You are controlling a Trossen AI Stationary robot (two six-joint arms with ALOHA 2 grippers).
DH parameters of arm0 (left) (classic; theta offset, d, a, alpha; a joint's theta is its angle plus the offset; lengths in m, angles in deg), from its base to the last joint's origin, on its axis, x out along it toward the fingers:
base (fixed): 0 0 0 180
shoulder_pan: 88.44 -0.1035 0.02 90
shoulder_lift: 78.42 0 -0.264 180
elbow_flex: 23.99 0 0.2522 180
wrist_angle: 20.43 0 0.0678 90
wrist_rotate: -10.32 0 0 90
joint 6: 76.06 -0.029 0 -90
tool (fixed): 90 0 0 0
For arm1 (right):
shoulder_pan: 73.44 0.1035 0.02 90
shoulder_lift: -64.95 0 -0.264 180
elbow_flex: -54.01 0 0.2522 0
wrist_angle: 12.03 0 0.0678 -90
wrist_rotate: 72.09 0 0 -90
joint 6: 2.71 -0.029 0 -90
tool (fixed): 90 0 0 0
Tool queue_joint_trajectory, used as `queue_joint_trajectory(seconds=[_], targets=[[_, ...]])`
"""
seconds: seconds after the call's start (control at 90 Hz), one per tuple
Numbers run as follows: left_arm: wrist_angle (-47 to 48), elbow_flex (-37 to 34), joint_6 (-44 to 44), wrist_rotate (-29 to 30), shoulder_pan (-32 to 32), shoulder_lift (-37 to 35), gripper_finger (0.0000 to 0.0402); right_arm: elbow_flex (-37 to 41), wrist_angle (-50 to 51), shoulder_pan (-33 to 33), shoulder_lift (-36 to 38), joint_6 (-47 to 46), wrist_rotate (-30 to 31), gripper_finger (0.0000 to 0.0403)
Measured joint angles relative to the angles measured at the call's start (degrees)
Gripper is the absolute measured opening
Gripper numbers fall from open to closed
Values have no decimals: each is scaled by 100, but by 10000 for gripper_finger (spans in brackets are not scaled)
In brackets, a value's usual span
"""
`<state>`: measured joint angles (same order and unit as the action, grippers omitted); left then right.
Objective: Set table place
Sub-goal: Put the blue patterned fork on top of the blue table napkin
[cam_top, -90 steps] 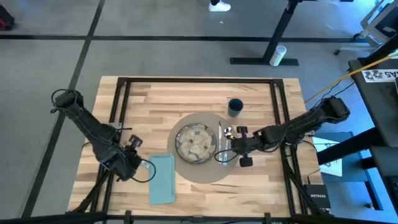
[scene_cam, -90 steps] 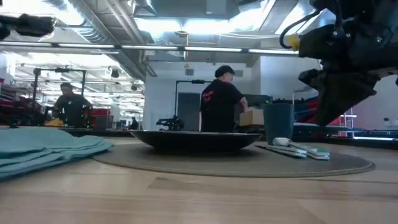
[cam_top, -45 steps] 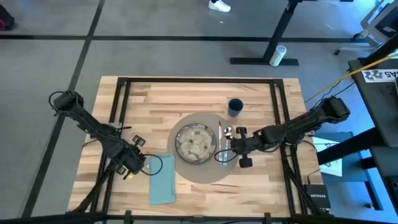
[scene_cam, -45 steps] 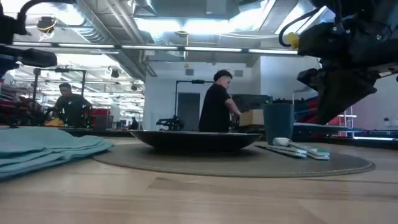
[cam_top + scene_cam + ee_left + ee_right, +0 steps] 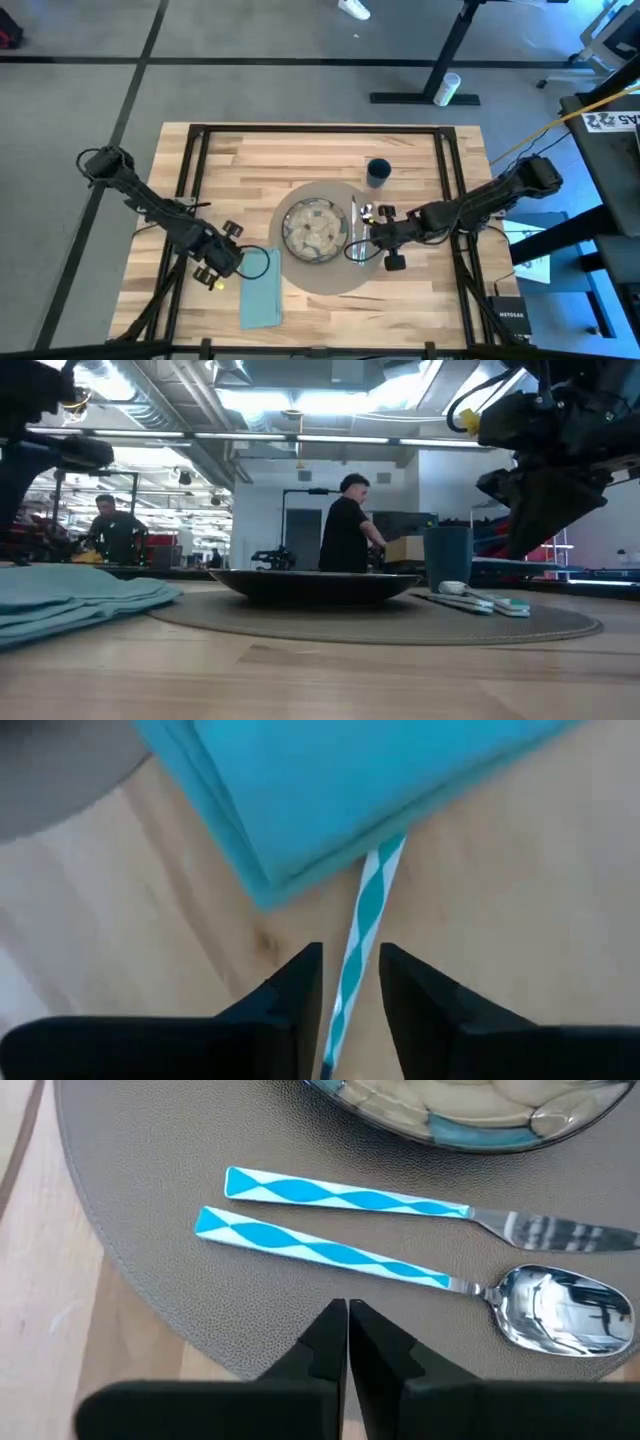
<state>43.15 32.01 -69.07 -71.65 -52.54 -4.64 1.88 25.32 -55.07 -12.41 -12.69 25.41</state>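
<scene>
On the table [image 5: 250, 160] lies a round grey-brown placemat [image 5: 330, 282] with a speckled plate [image 5: 315, 230]. A knife [image 5: 350, 1198] and a spoon [image 5: 400, 1270] lie on it right of the plate. A dark-blue cup [image 5: 378, 172] stands at the mat's far right. A teal napkin [image 5: 262, 292] lies left of the mat. My left gripper [image 5: 350, 955] is at the napkin's left far corner, open around the fork; only its teal-and-white handle [image 5: 365, 910] shows. My right gripper [image 5: 347, 1320] hangs shut above the mat's right edge, touching nothing. My left gripper has the fork's handle [image 5: 345, 990] running forward between its two fingers, which lie along it. The fingers stand apart, with a gap to the handle. The handle's free end [image 5: 388, 850] reaches the napkin's edge; whether it rests on the table I cannot tell.
Black frame bars [image 5: 195, 150] run on top of the tabletop, along its left, right and far sides. Bare wood lies along the far side and at the near right corner [image 5: 440, 300]. People stand in the room behind the table [image 5: 345, 525].
My left gripper has moved toward the table's right edge, closer to the napkin. My right gripper has kept still. A person in the background has turned and shifted a little.
</scene>
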Motion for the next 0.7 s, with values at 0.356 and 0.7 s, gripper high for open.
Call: queue_joint_trajectory(seconds=[0.356,0.7], targets=[[-39,-20,-22,-15,-180,1039,86,0,5,0,2,20,-12,0],[-76,-28,-60,-98,-236,1405,86,-4,-1,3,4,34,-105,0]])
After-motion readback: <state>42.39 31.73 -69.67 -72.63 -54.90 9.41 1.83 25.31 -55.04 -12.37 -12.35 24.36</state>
